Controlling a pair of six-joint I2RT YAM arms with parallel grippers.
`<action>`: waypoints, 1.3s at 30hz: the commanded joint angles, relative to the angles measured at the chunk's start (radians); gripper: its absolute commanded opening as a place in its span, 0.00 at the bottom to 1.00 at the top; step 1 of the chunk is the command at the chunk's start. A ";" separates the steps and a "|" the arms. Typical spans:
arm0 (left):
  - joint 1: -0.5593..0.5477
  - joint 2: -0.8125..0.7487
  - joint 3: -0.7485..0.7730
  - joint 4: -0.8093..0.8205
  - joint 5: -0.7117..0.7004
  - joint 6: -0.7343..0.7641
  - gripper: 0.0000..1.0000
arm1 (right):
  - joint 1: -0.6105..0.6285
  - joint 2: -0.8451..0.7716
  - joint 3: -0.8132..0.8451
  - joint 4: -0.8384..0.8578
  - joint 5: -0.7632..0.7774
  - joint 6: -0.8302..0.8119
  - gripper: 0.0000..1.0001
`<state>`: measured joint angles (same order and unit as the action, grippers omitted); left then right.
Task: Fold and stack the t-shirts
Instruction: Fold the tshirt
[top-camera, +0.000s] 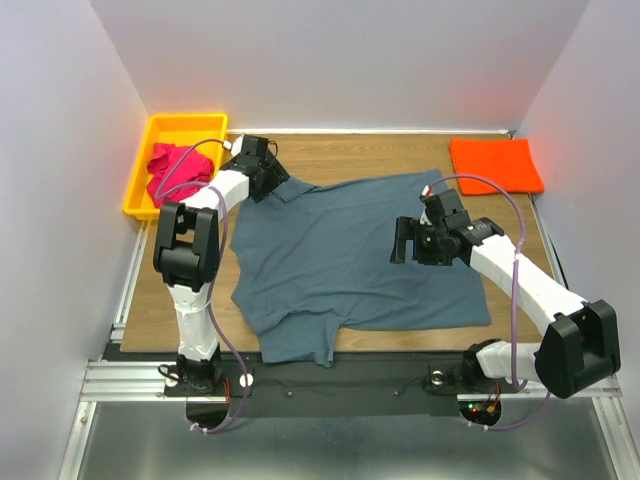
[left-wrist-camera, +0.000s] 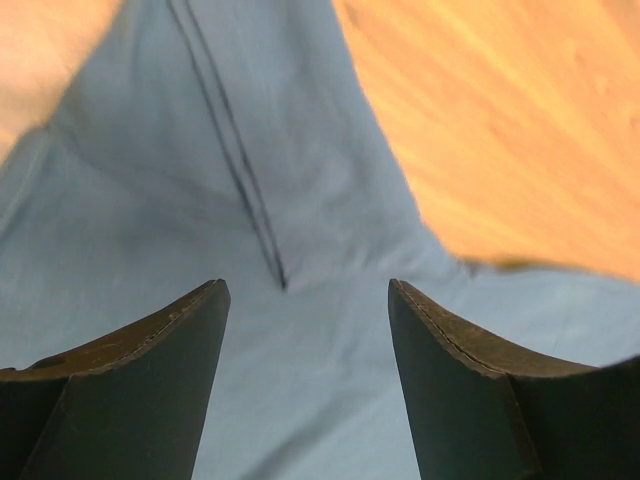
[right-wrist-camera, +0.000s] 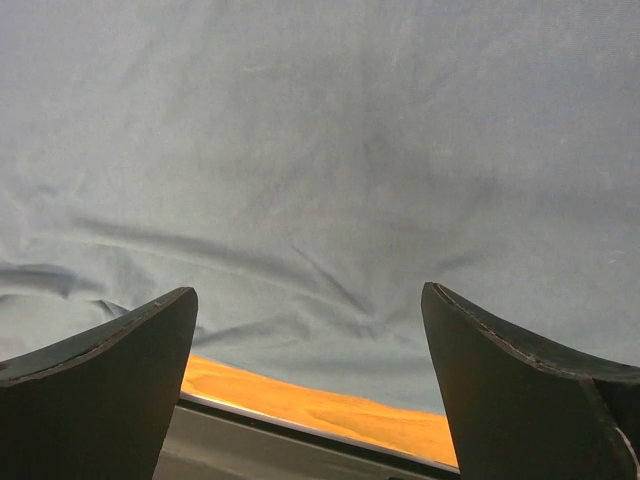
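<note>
The slate grey-blue t-shirt (top-camera: 340, 260) lies spread flat across the middle of the table. The orange t-shirt (top-camera: 495, 165) lies folded at the back right. The magenta-pink t-shirt (top-camera: 172, 170) is bunched in the yellow bin (top-camera: 185, 126). My left gripper (top-camera: 270, 180) is open and empty over the grey-blue shirt's far left part. In the left wrist view it (left-wrist-camera: 305, 290) stands just above a seam (left-wrist-camera: 245, 190). My right gripper (top-camera: 402, 240) is open and empty over the shirt's right middle. In the right wrist view it (right-wrist-camera: 310, 295) hovers above wrinkled cloth (right-wrist-camera: 320, 150).
The wooden tabletop (top-camera: 380, 150) shows behind the shirt and along its near hem (right-wrist-camera: 330, 410). A metal rail (top-camera: 330, 375) runs along the near edge. White walls close in the left, back and right sides.
</note>
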<state>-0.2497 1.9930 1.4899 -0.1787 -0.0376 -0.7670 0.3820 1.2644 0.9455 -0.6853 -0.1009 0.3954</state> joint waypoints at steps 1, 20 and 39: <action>0.009 0.026 0.111 -0.016 -0.050 -0.034 0.76 | 0.009 -0.023 -0.010 0.041 0.020 -0.010 1.00; 0.015 0.167 0.182 -0.004 -0.036 -0.022 0.76 | 0.009 -0.014 -0.014 0.055 0.026 -0.027 1.00; 0.015 0.210 0.227 0.018 -0.024 -0.003 0.72 | 0.009 -0.010 -0.024 0.063 0.026 -0.036 1.00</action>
<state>-0.2401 2.1979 1.6650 -0.1814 -0.0616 -0.7834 0.3820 1.2648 0.9325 -0.6651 -0.0864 0.3698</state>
